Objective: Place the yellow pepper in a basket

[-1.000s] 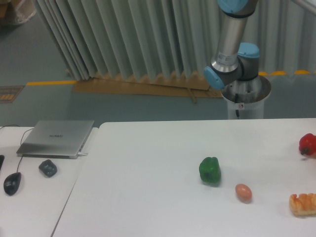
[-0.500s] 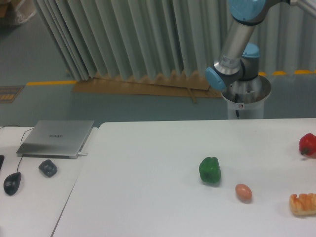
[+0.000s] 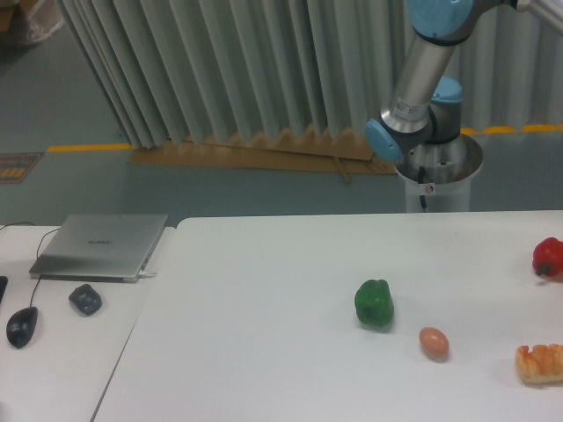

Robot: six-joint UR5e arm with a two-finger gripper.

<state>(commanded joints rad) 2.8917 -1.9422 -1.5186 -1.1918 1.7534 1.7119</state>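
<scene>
You cannot see the gripper or the yellow pepper here, so finger state is unknown: only the arm (image 3: 420,79) rises behind the green pepper (image 3: 374,303), with an egg (image 3: 433,342) just right-front, bread (image 3: 539,362) and red pepper (image 3: 548,257) farther right.

The green pepper (image 3: 374,303) sits mid-table (image 3: 264,352). Just right and nearer of it lies an egg (image 3: 433,343); farther right, what looks like bread (image 3: 539,363) (cut off by the edge). A red pepper (image 3: 548,257) is well right; a laptop (image 3: 99,246) far left.
</scene>
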